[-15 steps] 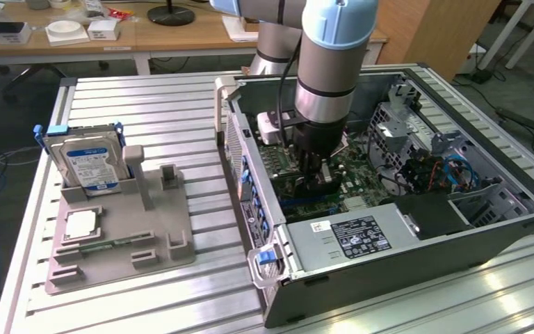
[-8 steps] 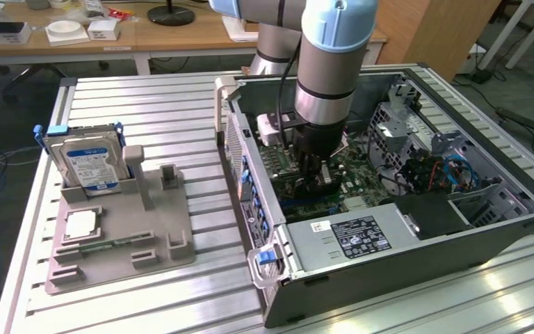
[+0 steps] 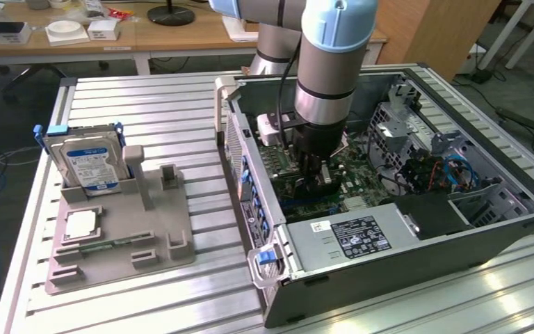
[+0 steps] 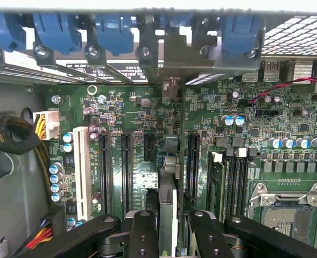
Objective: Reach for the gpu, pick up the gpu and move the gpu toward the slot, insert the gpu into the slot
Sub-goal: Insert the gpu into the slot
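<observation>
Nearest us, the claw (image 4: 170,215) is clenched on the gpu (image 4: 167,185), with a dark finger pressing each flat face near the card's upper edge. We see the card edge-on and upright. It stands over the green motherboard (image 4: 287,123) between two long black connectors (image 4: 192,161), and its far end reaches toward the blue clips (image 4: 115,32) at the rear wall. The card covers the slot beneath it, so we cannot tell whether its lower edge is seated. We judge the card light and stiff but fragile, being thin and probably carrying soldered parts on its faces. A hold on the flat faces near the top edge, as here, suits it. Any twist or sideways lean could strain the board. Farther off, the open computer case (image 3: 416,264) lies on the slatted bench (image 3: 156,104).
</observation>
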`<state>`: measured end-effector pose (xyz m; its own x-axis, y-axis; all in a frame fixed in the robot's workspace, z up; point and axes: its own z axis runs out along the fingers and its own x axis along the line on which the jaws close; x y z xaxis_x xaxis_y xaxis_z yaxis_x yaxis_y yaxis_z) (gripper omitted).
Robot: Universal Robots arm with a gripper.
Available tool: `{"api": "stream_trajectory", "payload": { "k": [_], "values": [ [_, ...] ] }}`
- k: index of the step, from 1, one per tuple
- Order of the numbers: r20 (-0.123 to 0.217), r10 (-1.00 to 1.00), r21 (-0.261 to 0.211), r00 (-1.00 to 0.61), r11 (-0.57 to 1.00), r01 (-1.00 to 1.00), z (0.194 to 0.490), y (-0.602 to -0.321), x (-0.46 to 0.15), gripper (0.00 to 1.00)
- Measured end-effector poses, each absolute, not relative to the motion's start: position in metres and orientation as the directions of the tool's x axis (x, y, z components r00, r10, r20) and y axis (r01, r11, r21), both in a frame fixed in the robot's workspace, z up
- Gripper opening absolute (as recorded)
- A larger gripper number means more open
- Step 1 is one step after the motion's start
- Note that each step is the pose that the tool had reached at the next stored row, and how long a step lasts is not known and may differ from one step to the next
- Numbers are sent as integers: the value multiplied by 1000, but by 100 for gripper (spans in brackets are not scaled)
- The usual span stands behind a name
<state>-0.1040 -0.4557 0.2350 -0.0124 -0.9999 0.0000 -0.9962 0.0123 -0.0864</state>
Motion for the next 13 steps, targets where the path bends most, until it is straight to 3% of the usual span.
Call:
{"api": "stream_trajectory", "payload": {
  "k": [13],
  "values": [
    [1, -1000, -88, -12, 12, -996, 233, -456, -108, 26]
  ]
}}
